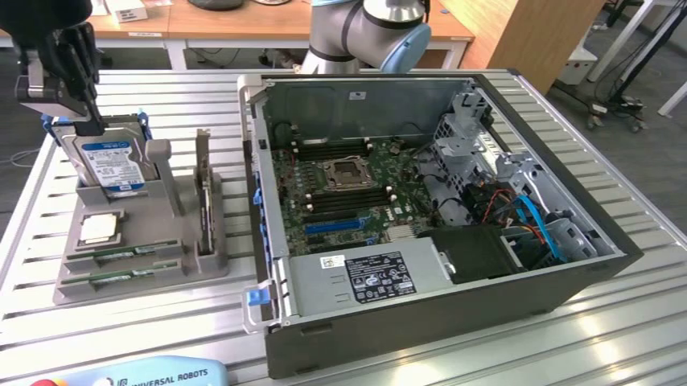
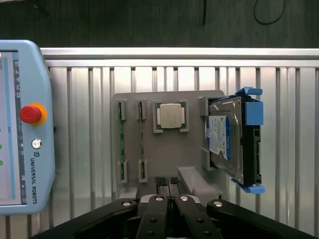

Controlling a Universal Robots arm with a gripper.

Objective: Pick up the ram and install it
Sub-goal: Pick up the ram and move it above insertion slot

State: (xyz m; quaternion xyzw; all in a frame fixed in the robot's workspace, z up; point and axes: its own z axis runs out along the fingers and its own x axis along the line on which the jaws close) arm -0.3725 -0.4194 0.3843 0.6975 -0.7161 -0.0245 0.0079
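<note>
two slim green circuit-board ram sticks [image 2: 120, 142] lie side by side in slots at one end of the grey plastic holder tray [image 2: 164, 149]. it is the end away from the blue-labelled silver hard drive [image 2: 227, 139], with the square silver processor chip [image 2: 170, 116] between them. my claw [image 2: 167, 182] hangs over the tray, fingers pressed together, holding nothing. the sticks sit off to the side of it, away from the drive, their long axes parallel to my finger seam. the pale blue pendant [image 2: 40, 74] beside the tray reads "universal robots". the drive's label print i cannot read.
</note>
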